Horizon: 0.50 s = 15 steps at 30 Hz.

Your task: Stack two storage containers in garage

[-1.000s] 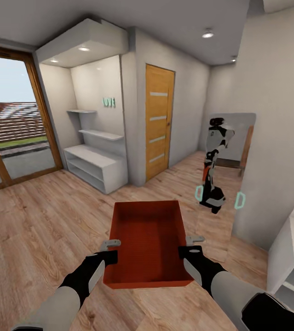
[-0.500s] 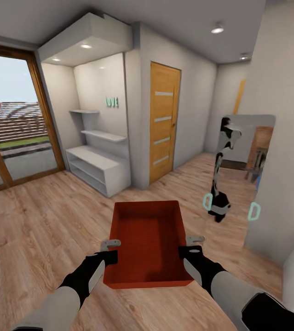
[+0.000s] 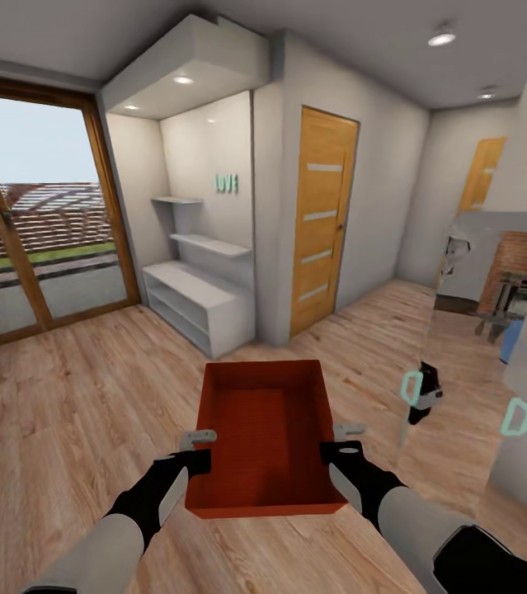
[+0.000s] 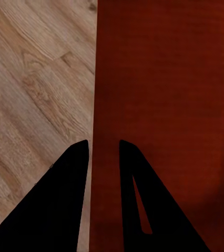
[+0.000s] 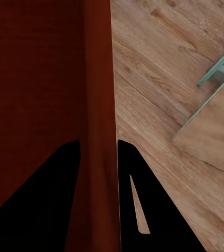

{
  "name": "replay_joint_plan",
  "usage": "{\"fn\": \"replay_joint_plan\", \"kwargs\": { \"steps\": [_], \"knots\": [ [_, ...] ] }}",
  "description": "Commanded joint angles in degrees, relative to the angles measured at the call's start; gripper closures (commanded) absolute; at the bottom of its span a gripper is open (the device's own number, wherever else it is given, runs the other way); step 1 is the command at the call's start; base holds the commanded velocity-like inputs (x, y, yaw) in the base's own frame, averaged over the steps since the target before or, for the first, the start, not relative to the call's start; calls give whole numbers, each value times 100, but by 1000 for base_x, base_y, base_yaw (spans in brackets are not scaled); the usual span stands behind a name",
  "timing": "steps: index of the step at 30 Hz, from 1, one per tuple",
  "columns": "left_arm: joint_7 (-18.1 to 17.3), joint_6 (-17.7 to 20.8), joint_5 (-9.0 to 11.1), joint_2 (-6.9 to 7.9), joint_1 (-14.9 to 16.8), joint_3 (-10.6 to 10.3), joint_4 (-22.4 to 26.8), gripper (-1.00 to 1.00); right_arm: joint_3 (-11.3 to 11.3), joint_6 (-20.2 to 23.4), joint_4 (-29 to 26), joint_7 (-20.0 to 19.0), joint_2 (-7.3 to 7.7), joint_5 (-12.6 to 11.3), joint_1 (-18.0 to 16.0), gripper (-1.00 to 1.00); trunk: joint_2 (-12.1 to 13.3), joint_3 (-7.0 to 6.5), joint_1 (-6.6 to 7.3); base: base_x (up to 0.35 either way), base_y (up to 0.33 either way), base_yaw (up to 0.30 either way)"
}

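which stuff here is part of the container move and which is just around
Part of the job:
storage container, held by its side walls
left gripper on one wall
right gripper on the other wall

Just around:
white shelf unit
wooden door
glass patio door
mirror

Storage container: matt orange-red, plastic-looking, fine ribbed texture on the inside btm. Floor: light wood planks w/ visible grain, slight sheen. Door: orange-toned wood, pale inset strips. Shelf unit: smooth white (looks painted). Walls: plain matt grey-white.
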<state>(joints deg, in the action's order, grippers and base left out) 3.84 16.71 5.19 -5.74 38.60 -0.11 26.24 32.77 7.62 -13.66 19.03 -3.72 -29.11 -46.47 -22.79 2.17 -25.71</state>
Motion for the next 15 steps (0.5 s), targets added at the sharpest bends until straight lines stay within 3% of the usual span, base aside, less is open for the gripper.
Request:
{"fn": "replay_joint_plan", "kwargs": {
  "steps": [1, 15],
  "knots": [
    [73, 43, -106, 38, -2, -59, 4, 100, -8, 47, -8, 57, 29, 83, -11, 100, -13, 13, -7, 321, 0, 6],
    [73, 43, -106, 38, -2, -59, 4, 100, -8, 55, -9, 57, 25, 81, -11, 100, -13, 13, -7, 321, 0, 1]
  ]
}}
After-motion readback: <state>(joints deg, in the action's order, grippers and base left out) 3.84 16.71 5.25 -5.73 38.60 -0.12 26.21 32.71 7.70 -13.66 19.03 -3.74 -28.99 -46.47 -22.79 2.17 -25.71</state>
